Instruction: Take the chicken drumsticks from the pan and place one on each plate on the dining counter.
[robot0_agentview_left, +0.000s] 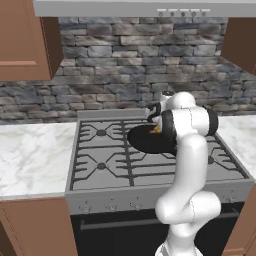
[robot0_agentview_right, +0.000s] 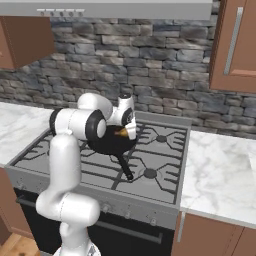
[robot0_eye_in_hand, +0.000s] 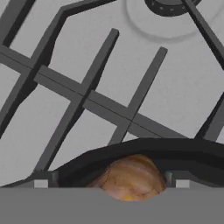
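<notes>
I have the hand (robot0_agentview_right: 123, 133) low over the pan (robot0_agentview_right: 107, 144) on the stove (robot0_agentview_right: 165, 150), fingers apart either side of a drumstick (robot0_eye_in_hand: 130, 177), positioned to grip.

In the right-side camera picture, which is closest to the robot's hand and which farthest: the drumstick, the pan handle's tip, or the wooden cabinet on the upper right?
1. Drumstick, in the pan right beneath the hand.
2. Pan handle's tip, toward the stove's front.
3. Cabinet, high on the right wall.
</notes>
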